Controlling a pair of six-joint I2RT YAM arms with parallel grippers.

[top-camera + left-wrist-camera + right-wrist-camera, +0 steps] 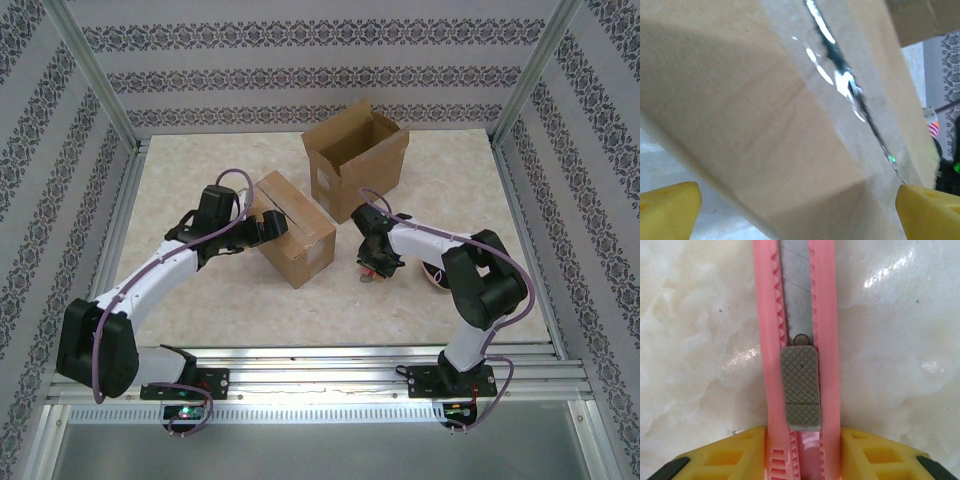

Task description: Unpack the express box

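- From the top camera you see the left arm stretched over the sealed cardboard box (300, 245), which lies near the middle of the tabletop (220, 290); the left fingers (265, 228) sit at its top near edge.
- Behind it and to the right stands an open box (355, 165), its flaps up, apart from the sealed one.
- Your right arm bends down right of the sealed box, and the right fingers (377, 262) point at the tabletop over a small pink utility knife (368, 276).
- In the left wrist view, the left fingers (670, 207) are spread wide, one yellow tip at each lower corner, with the sealed box (765, 125) between them.
- A clear tape seam (840, 85) runs slantwise along the box top.
- You cannot tell from here whether either tip touches the cardboard.
- In the right wrist view, the right fingers (725, 457) are closing on both sides of the pink utility knife (799, 380), not yet gripping its handle.
- The knife lies flat on the tabletop (900, 340), grey slider (800, 405) up and blade (795, 280) pointing away.
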